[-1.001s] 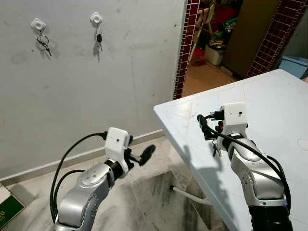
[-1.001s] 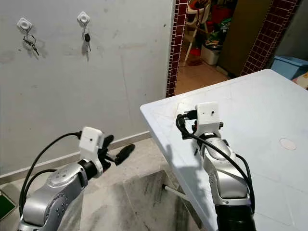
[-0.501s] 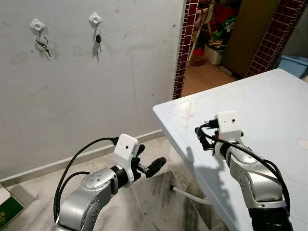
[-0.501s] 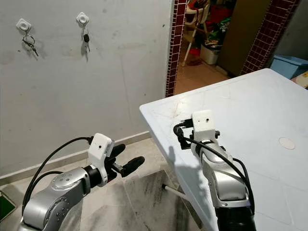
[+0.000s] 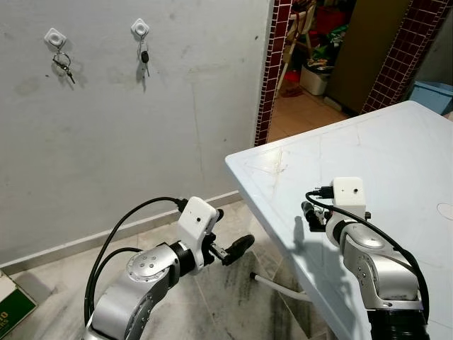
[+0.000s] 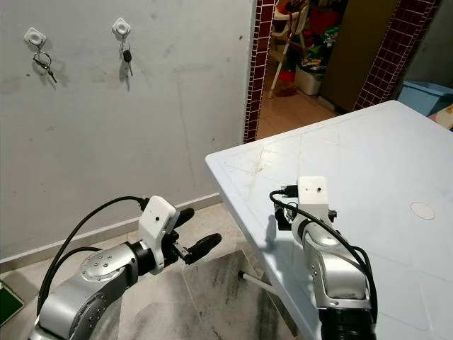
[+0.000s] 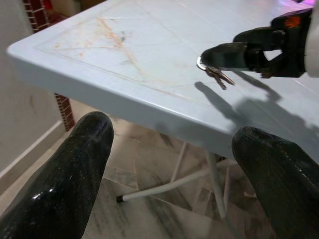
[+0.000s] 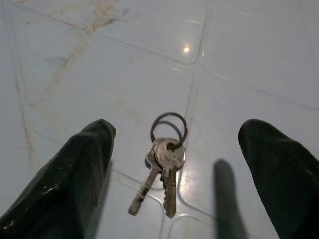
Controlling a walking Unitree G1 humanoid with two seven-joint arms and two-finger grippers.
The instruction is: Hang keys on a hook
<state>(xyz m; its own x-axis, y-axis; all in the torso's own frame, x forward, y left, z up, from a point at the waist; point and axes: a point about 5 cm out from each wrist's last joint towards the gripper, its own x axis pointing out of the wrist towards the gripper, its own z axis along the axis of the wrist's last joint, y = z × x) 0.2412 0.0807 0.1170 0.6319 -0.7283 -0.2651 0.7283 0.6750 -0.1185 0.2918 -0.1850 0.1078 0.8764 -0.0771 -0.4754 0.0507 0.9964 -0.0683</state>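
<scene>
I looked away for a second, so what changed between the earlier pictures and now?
The right gripper has come down toward the white table and now hangs open just above the keys lying there, not yet holding them. The left gripper drifted rightward toward the table edge, open. The two key sets on the wall hooks stayed put.

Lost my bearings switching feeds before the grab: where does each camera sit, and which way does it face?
Head eyes: on the head, facing forward and down; wall hooks, table, left claw over floor, right claw over table.
Left wrist: along the open left claw toward the table edge; its two fingers show.
Right wrist: down between its open fingers at the keys on the table.
Shared: both wrist views show the keys.
</scene>
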